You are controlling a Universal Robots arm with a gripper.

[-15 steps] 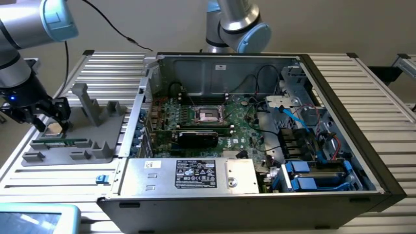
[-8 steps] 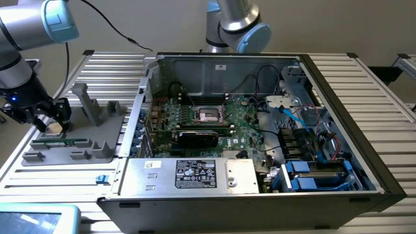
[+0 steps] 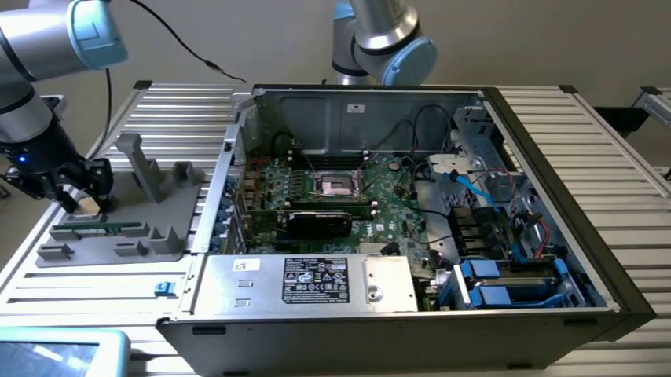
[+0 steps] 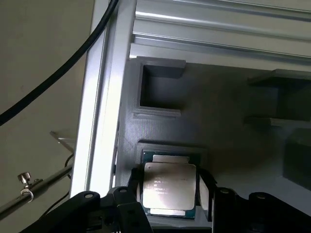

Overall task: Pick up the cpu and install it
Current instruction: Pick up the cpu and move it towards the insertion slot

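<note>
The cpu (image 4: 169,187), a flat square chip with a silvery top, lies in a shallow recess of the grey holder tray (image 4: 233,121). My gripper (image 4: 170,194) hangs right over it, open, with one finger (image 4: 135,187) on each side of the chip and only a small gap left. In the exterior view the gripper (image 3: 82,198) is low over the far end of the holder tray (image 3: 115,239), at that view's left. The dark cpu socket (image 3: 338,184) with its metal frame sits in the middle of the motherboard, inside the open computer case (image 3: 419,310).
A green memory stick (image 3: 100,230) lies in the holder tray. A tall grey post (image 3: 141,165) rises from the tray beside my gripper. A second arm (image 3: 383,39) stands behind the case. Cables and blue drive bays (image 3: 504,279) fill the case's right side.
</note>
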